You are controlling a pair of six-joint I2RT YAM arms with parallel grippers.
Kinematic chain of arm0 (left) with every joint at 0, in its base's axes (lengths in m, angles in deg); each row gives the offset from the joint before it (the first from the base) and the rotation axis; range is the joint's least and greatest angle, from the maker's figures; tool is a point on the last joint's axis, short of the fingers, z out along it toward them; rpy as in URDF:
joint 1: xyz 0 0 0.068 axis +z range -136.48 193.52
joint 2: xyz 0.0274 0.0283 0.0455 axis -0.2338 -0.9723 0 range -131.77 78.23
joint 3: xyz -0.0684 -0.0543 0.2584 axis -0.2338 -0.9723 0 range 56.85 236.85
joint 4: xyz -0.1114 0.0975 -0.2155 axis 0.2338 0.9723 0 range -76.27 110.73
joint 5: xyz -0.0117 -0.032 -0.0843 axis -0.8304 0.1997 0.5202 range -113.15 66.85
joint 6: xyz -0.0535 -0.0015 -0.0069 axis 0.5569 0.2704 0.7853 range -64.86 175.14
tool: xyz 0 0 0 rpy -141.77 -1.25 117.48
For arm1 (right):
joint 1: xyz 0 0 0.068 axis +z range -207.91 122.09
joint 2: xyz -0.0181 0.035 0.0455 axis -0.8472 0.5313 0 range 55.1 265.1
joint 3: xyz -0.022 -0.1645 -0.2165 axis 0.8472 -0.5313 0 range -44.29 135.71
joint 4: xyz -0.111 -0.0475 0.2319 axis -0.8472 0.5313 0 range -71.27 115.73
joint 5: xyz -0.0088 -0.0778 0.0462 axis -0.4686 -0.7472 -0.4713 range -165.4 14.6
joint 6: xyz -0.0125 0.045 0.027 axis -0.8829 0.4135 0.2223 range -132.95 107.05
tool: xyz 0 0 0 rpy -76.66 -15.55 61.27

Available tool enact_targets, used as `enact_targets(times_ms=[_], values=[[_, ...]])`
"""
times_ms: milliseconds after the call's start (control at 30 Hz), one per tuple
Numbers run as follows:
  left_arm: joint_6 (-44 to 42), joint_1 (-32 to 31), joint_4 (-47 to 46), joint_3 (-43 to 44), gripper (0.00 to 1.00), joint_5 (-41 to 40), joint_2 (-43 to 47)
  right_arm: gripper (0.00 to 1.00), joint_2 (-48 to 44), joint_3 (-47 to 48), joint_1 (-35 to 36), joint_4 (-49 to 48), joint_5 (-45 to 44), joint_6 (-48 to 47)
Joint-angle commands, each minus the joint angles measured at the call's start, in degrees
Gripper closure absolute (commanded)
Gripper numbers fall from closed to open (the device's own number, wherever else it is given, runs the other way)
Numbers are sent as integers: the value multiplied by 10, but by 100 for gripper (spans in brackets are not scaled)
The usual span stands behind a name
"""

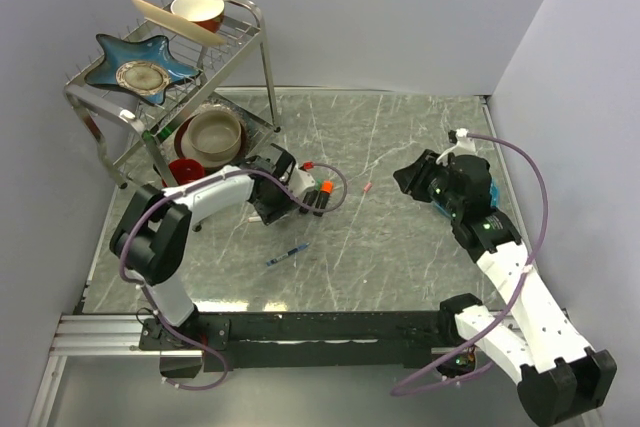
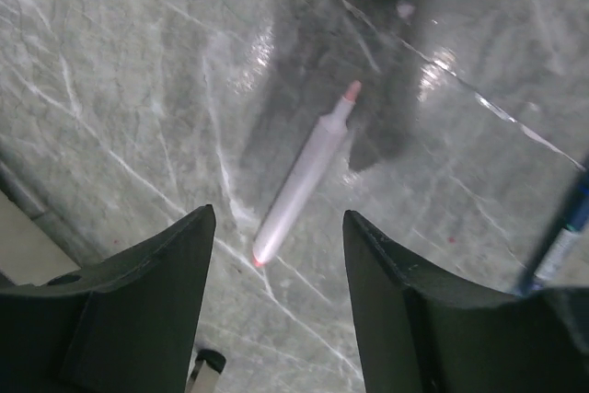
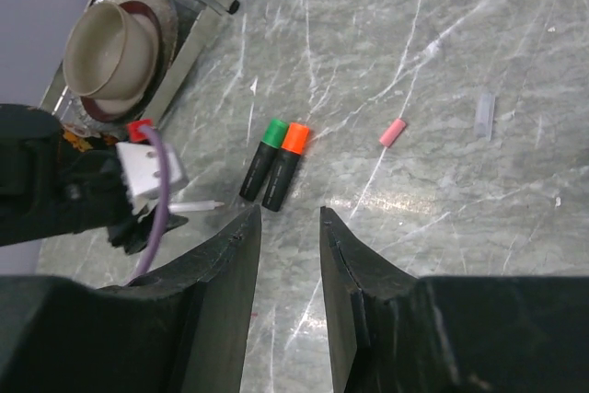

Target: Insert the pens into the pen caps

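Observation:
A white-pink stick pen [image 2: 304, 177] lies flat on the marble table, its rear end just ahead of the gap of my left gripper [image 2: 279, 218], which is open and holds nothing. In the right wrist view the same pen [image 3: 189, 205] pokes out from under the left arm. Two black markers lie side by side, one with a green cap [image 3: 274, 131], one with an orange cap [image 3: 295, 137]. A loose pink cap [image 3: 393, 132] lies to their right. A blue pen [image 1: 288, 255] lies nearer the bases. My right gripper [image 3: 288, 213] hovers open and holds nothing.
A metal dish rack [image 1: 255, 22] stands at the back left with a blue star plate [image 1: 140, 62] and bowls, one tan bowl [image 3: 115, 48] on its lower shelf. A small clear cap [image 3: 484, 114] lies right of the pink one. Walls close off the back and right.

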Motion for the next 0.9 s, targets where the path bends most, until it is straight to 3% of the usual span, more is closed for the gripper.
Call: enact_targets(times_ms=[0,133,267,433,567,867], values=[[-15,7,-35,4,40,28,-25,60,-30,11,1,-6,-3,-5],[-4,8,-46,-6,46,36,-40,60,-45,11,1,-4,-12,-5],[17,9,-62,-31,69,28,-44,60,-42,12,1,-6,-12,-4],[50,8,-78,-65,77,48,-34,60,-40,18,1,-2,-3,-2],[80,6,-84,-68,98,35,-17,59,-51,17,1,-1,0,1],[163,6,-120,-76,99,73,60,54,-58,-20,2,-31,64,16]])
